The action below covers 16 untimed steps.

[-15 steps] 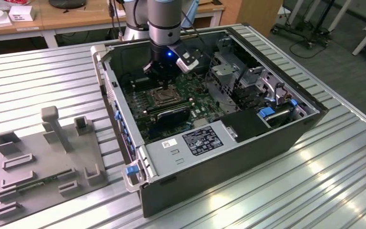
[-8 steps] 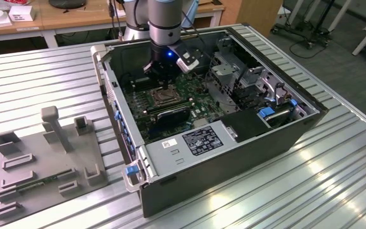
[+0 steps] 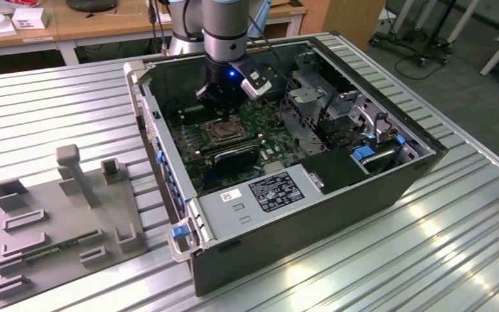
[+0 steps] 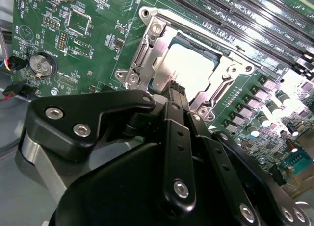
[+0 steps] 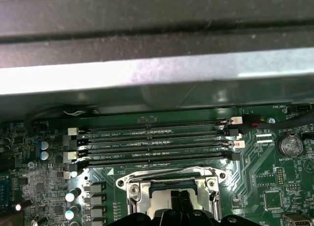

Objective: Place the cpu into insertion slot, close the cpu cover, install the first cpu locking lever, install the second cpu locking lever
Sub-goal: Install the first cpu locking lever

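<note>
I have the arm inside the open computer case (image 3: 423, 162), and the gripper (image 3: 219, 110) hangs low over the green motherboard (image 3: 202, 153), just above the insertion slot (image 3: 224, 133). In the second wrist view the gripper (image 4: 175, 88) shows its two black fingers (image 4: 172, 96) pressed together into one narrow tip, with nothing between them. This tip stands at the near edge of the socket, very close to the metal frame; I cannot tell if it already touches it.

The cpu (image 4: 189, 71) lies flat in the insertion slot (image 4: 147, 27), its pale grey face looking up. The cpu cover (image 4: 223, 81) is down around it, so the chip shows through the square window of the silvery frame. From this I judge that the placing and the closing of the cover are done, and the work is now at the locking levers. One thin lever (image 4: 139, 52) runs along the side of the socket that is next to the memory slots (image 4: 235, 12); whether it is latched I cannot say.

The relation that matters: the socket is directly ahead of the fingertip and a little below it, and the tip is near the corner of the frame. In the first wrist view the memory slots (image 5: 152, 142) run parallel to the far edge of the insertion slot (image 5: 171, 184), beyond the gripper (image 5: 179, 201).
</note>
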Available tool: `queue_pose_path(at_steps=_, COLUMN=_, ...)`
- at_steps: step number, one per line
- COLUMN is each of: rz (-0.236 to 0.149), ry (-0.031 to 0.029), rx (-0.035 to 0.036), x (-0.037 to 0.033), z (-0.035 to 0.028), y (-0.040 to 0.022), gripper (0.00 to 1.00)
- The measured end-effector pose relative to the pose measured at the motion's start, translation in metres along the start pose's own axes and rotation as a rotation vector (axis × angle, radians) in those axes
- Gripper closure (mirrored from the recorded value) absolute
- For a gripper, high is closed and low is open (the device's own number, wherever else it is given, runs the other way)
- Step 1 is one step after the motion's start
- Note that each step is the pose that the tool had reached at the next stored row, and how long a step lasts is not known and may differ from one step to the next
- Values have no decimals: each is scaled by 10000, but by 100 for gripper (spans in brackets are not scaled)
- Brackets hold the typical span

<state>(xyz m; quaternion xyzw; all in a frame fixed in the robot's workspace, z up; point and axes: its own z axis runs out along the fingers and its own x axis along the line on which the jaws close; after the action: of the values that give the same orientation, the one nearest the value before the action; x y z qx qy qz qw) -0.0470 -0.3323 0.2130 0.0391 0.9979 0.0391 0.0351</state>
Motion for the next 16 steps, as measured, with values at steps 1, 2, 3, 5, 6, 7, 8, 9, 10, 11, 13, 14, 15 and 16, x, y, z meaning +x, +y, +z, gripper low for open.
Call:
queue_pose_path(at_steps=1, rz=2, ry=15, rx=3, x=0, z=-1, y=0, gripper=90)
queue_pose_path(at_steps=2, rz=3, ry=18, rx=2, x=1, z=-1, y=0, gripper=90)
queue_pose_path(at_steps=3, rz=2, ry=18, rx=2, x=1, z=0, y=0, gripper=90)
queue_pose_path(at_steps=5, rz=3, ry=19, rx=2, x=1, z=0, y=0, gripper=90)
queue_pose_path(at_steps=6, rz=3, ry=19, rx=2, x=1, z=0, y=0, gripper=90)
queue_pose_path(at_steps=7, rz=2, ry=20, rx=2, x=0, z=0, y=-1, gripper=90)
queue_pose_path(at_steps=8, rz=3, ry=20, rx=2, x=1, z=0, y=-1, gripper=90)
queue_pose_path(at_steps=9, rz=3, ry=20, rx=0, x=1, z=0, y=-1, gripper=90)
queue_pose_path(at_steps=10, rz=1, ry=20, rx=-1, x=0, z=0, y=-5, gripper=90)
queue_pose_path(at_steps=11, rz=1, ry=20, rx=0, x=-1, z=0, y=-11, gripper=90)
queue_pose_path(at_steps=13, rz=2, ry=20, rx=1, x=-2, z=-2, y=-28, gripper=90)
queue_pose_path(at_steps=14, rz=2, ry=20, rx=1, x=-2, z=-3, y=-36, gripper=90)
queue_pose_path(at_steps=15, rz=3, ry=20, rx=1, x=-3, z=-3, y=-42, gripper=90)
queue_pose_path(at_steps=16, rz=2, ry=20, rx=1, x=-3, z=-3, y=-46, gripper=90)
